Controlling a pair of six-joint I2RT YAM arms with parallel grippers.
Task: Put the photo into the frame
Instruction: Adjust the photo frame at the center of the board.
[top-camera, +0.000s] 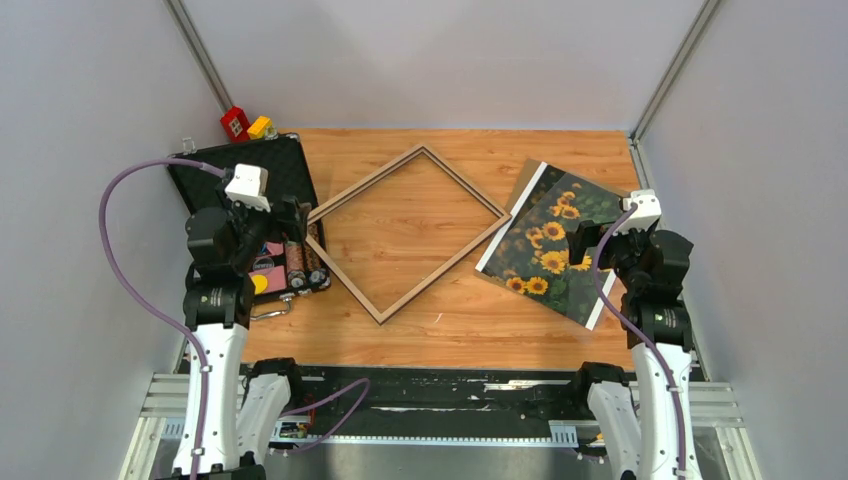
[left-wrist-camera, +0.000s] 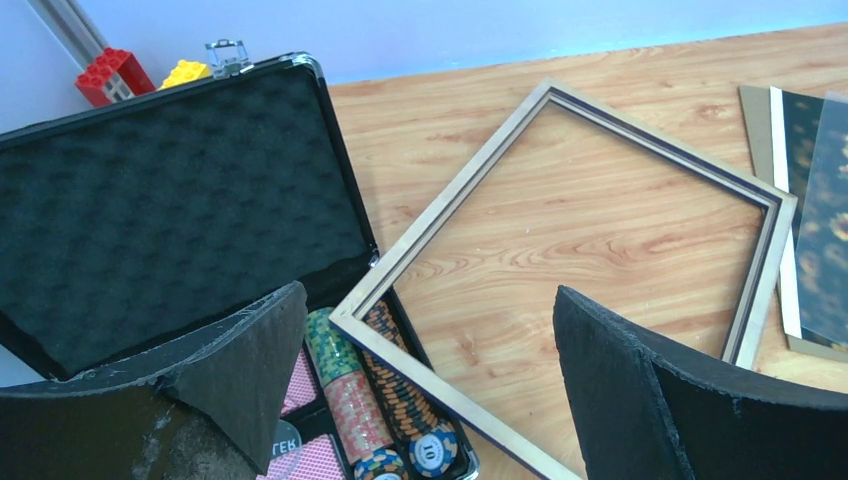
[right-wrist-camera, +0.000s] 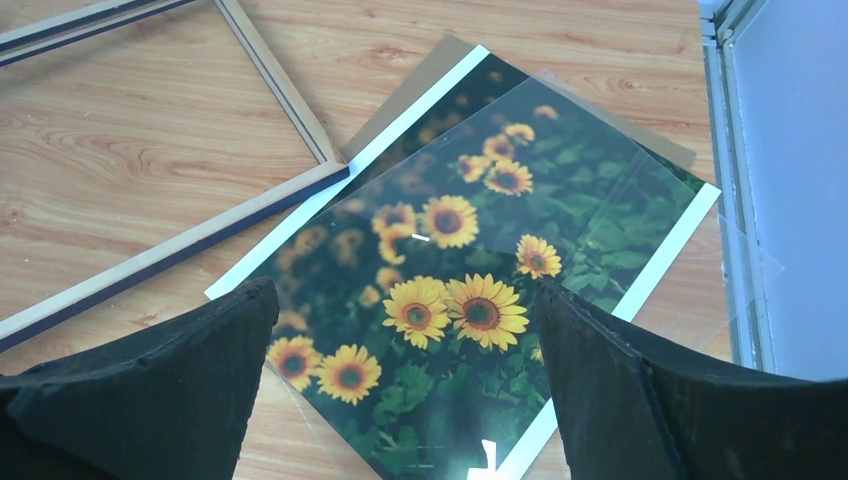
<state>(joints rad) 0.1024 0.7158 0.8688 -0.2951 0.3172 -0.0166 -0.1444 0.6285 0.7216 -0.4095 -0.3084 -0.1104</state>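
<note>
The frame (top-camera: 367, 182) lies tan side up on the wooden table, turned like a diamond. Its left corner rests over the chip case's edge. It also shows in the left wrist view (left-wrist-camera: 440, 200) and the right wrist view (right-wrist-camera: 180, 245). The sunflower photo (top-camera: 555, 245) lies face up right of the frame, its left edge touching the frame's right corner (right-wrist-camera: 470, 230). My left gripper (top-camera: 295, 218) is open and empty above the frame's left corner (left-wrist-camera: 428, 300). My right gripper (top-camera: 580, 240) is open and empty above the photo (right-wrist-camera: 405, 290).
An open black case (top-camera: 245, 175) with poker chips (left-wrist-camera: 350, 390) lies at the left. A brown backing panel (right-wrist-camera: 420, 85) sticks out under the photo. A clear sheet (right-wrist-camera: 740, 250) lies over the photo, shifted right. Red (top-camera: 235, 123) and yellow (top-camera: 260, 127) bricks sit behind the case.
</note>
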